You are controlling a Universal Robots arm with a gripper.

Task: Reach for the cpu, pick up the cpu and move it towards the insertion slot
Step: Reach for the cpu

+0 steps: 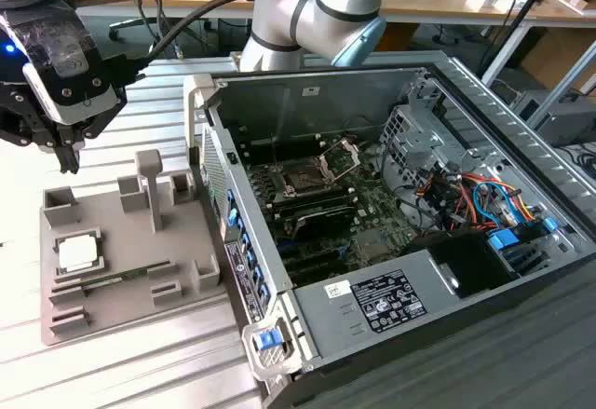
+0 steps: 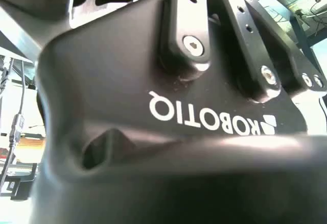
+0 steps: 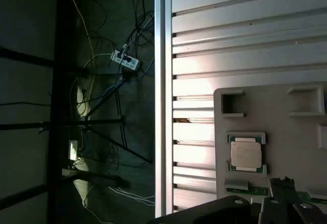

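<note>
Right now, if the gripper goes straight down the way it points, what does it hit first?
The gripper would probably meet the cpu or the grey fixture tray right beside it; depth is unclear.

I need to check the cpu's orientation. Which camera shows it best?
The first wrist view: it looks straight down on the cpu, seated in its grey fixture. The exterior view shows the cpu smaller, at a slant. The second wrist view faces the arm's black housing.

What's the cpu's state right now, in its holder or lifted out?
In. The cpu lies flat in its recess on the grey holder; the hand is apart from it.
</note>
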